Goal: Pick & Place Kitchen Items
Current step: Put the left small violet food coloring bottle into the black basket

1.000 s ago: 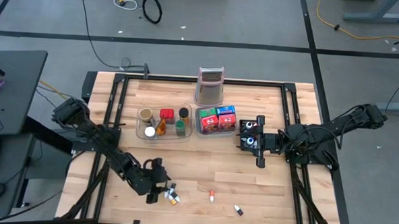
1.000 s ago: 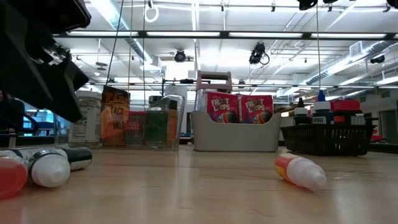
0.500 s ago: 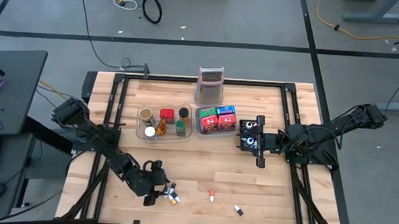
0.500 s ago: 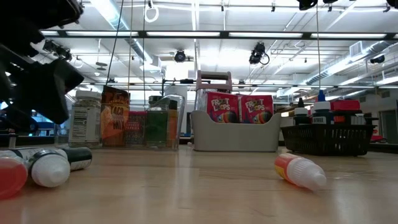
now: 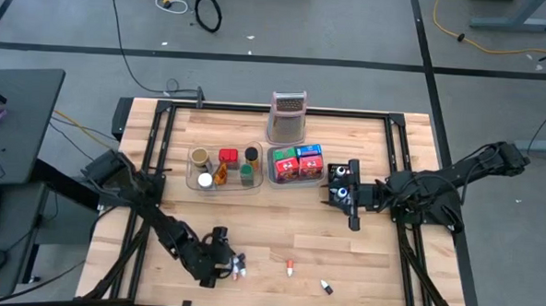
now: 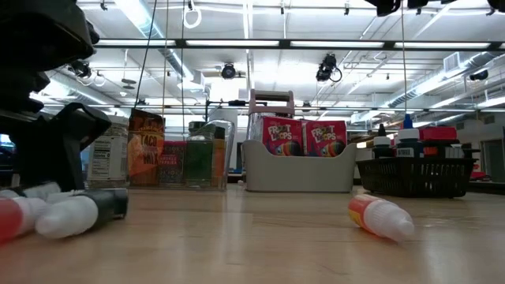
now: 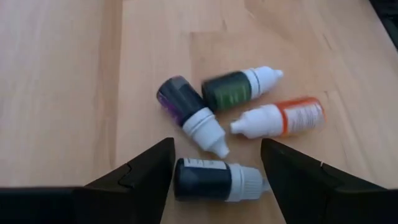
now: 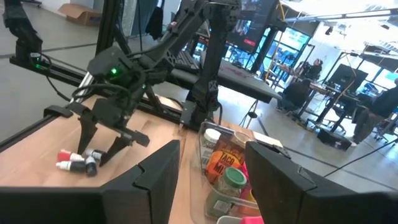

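Left gripper [image 7: 216,180] low at near-left counter [image 5: 279,218], fingers spread around a dark dropper bottle [image 7: 217,181], not pinching; three more dropper bottles [image 7: 239,87] clustered just beyond. Right gripper [image 5: 349,195] at the right, over the black tray [image 5: 332,198], fingers parted, holding nothing.

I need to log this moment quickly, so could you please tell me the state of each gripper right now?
Left gripper: open, low over the small dark dropper bottle with a white cap, holding nothing.
Right gripper: open, empty, beside the black mesh basket.
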Robot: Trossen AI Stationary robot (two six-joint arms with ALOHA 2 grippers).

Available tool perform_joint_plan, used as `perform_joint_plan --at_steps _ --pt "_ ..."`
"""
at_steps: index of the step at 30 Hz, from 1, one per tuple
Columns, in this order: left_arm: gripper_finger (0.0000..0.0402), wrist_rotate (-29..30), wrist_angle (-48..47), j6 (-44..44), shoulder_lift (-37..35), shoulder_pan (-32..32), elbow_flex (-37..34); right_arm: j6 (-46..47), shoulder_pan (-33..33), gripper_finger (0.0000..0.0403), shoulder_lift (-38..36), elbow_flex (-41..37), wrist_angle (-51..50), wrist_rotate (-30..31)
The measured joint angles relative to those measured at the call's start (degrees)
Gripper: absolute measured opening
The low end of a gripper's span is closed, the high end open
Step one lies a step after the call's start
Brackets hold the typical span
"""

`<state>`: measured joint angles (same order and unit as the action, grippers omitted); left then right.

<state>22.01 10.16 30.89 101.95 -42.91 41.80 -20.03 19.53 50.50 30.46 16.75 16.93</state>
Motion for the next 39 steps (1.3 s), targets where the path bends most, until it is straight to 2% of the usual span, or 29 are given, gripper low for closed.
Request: perform_joint_plan --at_steps 12,20,31,39 --pt "0.0243 0.5 -4.3 -1.0 0.1 -0.8 0.2 -0.5 0.0 0.0194 0.6 0.0 0.5 0.0" --pt "0.0196 2.0 -4.6 2.5 0.2 -0.6 0.0 -0.6 0.0 0.0194 0.6 0.0 0.5 0.0" --pt "0.0126 5.0 -6.0 3.0 0.2 -0.6 -0.1 -0.6 0.0 0.0194 0.6 0.0 0.7 0.0" --pt "0.0095 6.9 -7.1 3.7 0.2 -0.6 -0.1 -0.6 0.0 0.0194 0.6 0.0 0.7 0.1"
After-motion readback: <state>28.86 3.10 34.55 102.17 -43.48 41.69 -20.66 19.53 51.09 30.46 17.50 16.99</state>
